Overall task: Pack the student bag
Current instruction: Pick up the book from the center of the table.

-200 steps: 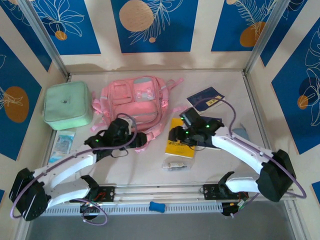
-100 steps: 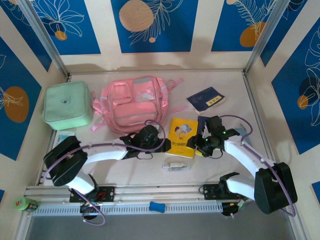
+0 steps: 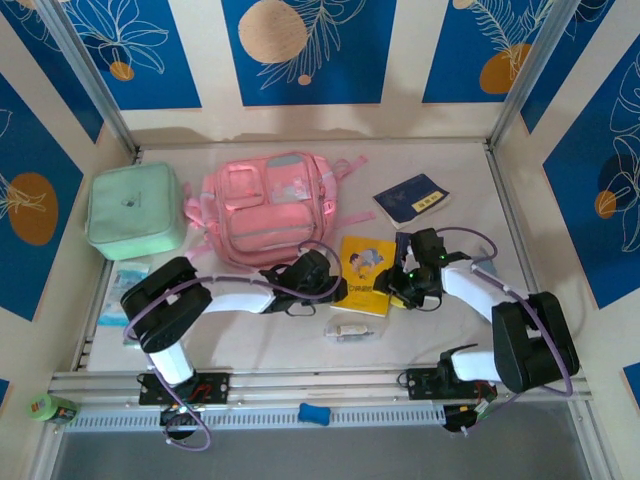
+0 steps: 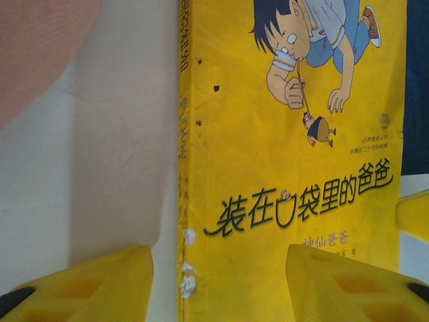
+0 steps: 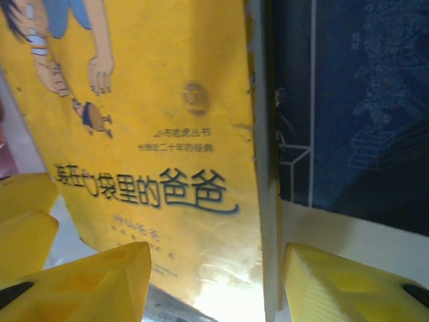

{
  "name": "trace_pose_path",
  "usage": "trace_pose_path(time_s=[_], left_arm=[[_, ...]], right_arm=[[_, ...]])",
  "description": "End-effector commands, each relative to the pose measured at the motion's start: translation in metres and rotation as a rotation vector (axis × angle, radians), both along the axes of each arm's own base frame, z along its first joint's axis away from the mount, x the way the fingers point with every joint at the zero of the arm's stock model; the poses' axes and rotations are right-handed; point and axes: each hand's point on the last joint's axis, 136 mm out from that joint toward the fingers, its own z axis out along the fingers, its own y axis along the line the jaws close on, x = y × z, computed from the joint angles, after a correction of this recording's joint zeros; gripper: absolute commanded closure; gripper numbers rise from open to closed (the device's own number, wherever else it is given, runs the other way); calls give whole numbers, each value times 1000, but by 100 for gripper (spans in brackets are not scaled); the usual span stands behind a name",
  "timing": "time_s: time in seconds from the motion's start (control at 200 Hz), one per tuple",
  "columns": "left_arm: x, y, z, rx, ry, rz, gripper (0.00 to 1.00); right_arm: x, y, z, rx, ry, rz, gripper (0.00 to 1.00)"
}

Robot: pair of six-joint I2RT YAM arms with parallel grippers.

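Soft, matt pink cloth on the backpack [image 3: 265, 210]. Smooth mint-green fabric on the square case [image 3: 133, 210], matt as well. Glossy yellow paper cover on the book [image 4: 288, 134], chipped white and scuffed along the spine, with a sheen near its lower edge in the right wrist view. Dark blue matt cover on the second book [image 5: 355, 100], printed with fine pale lines. Smooth yellow plastic on the left claw [image 4: 218, 285] and right claw [image 5: 218, 285]. Pale matt worktop [image 4: 114, 168], faintly scratched. Ribbed metal rail [image 3: 300, 385] at the near edge.
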Motion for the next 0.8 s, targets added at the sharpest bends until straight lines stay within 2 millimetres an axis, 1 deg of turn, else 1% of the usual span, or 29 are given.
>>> trace_pose_path(time_s=[0.0,0.135,0.195,0.29,0.395,0.505,0.62,0.68,0.795], left_arm=[[8,-12,5,-8,-28,-1,46],[10,-15,-3,4,-15,-4,46],[10,-13,-7,17,-6,5,47],[10,-10,-10,25,-8,13,47],[8,-7,-16,51,0,15,49],[7,-2,-20,50,4,31,50],[7,5,-23,71,-1,44,51],[7,4,-23,67,2,43,52],[7,3,-23,72,-1,36,52]], right_arm=[[9,2,0,-1,-20,22,45],[8,8,-4,12,-14,46,45],[7,10,-3,20,-5,46,45],[9,20,3,63,-21,69,45],[12,26,8,71,-38,87,45],[13,33,19,114,-50,107,45],[10,33,29,114,-85,131,45],[10,36,37,137,-107,147,45],[10,35,49,143,-126,158,45]])
